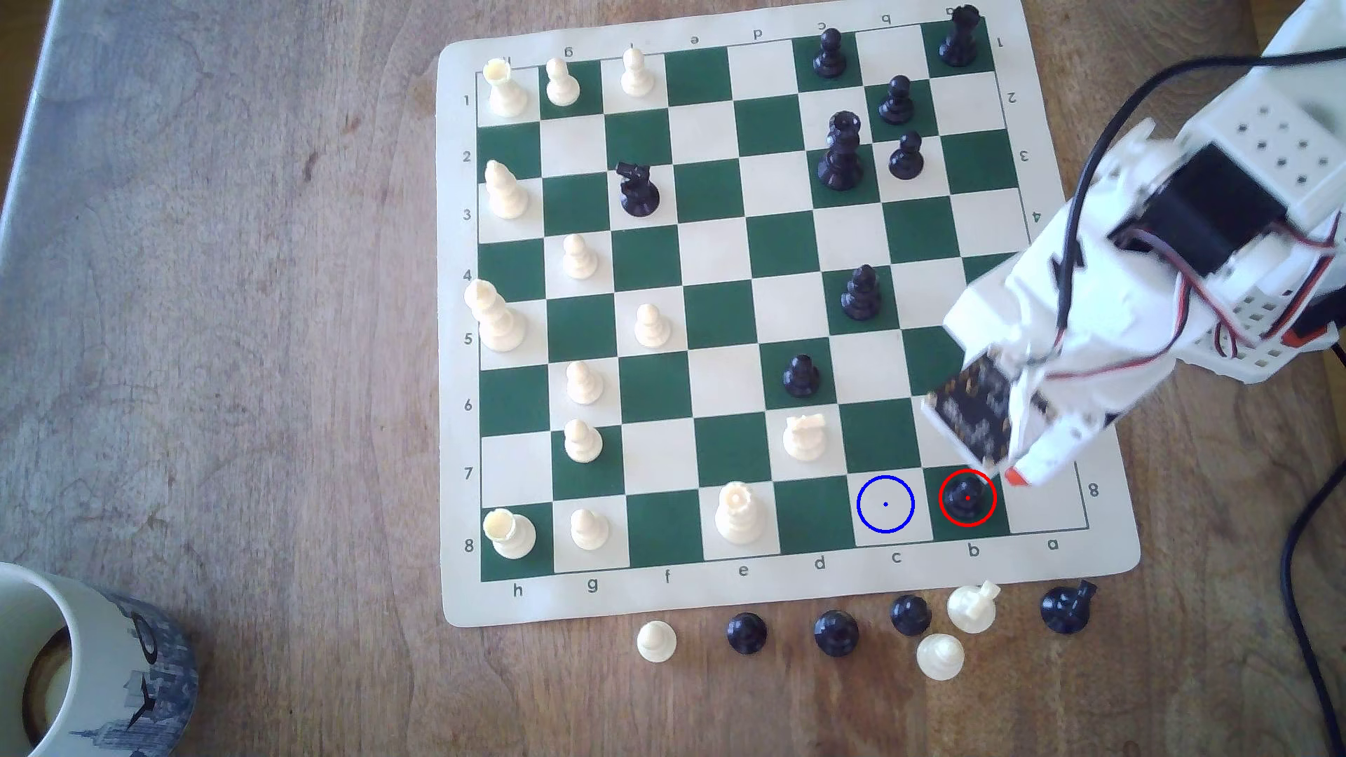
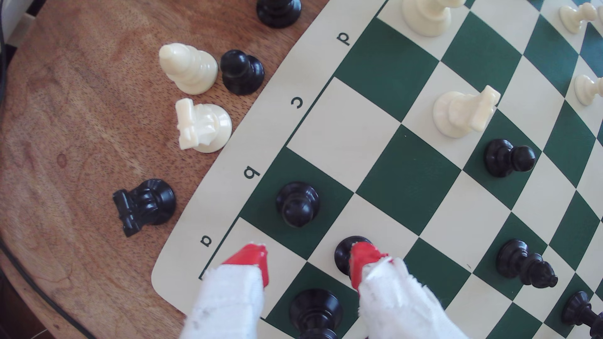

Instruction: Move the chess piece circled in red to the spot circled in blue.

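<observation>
My claw [image 2: 308, 260] is partly open and holds nothing. The black pawn [image 2: 297, 203] stands just ahead of it on the red-ringed green square, the blue-ringed cream square [image 1: 885, 504] beyond. Risk — another black pawn [image 2: 344, 254] stands below one fingertip [image 2: 362, 257]; lowering here may knock it.

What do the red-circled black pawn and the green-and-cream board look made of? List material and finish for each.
Small glossy black pawn: probably moulded plastic, since its round head carries bright highlights.
Green-and-cream chess board: seemingly a thin flexible mat, vinyl or similar, matte, with rounded corners and lying flat on the wood.
</observation>
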Robot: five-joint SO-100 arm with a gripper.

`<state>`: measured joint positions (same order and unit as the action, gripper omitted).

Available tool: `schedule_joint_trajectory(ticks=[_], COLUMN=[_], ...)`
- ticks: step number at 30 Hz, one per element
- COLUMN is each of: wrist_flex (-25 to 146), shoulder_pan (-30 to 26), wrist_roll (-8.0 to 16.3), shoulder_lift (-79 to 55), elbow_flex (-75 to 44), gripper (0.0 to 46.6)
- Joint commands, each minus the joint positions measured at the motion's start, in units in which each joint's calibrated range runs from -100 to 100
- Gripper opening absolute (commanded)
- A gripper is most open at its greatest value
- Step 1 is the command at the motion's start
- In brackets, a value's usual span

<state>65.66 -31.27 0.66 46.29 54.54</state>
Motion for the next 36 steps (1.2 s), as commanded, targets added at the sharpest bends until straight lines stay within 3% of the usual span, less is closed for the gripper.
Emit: schedule_joint_trajectory(ticks=[1, 36], wrist_flex=[-2.27, -13.0], shoulder_pan=[-0.84, -2.72], wrist_roll=[0.2, -0.49], shoulder_lift=[-3.34, -18.53], elbow_flex=[-0.96, -1.5], gripper=[13.0, 10.8])
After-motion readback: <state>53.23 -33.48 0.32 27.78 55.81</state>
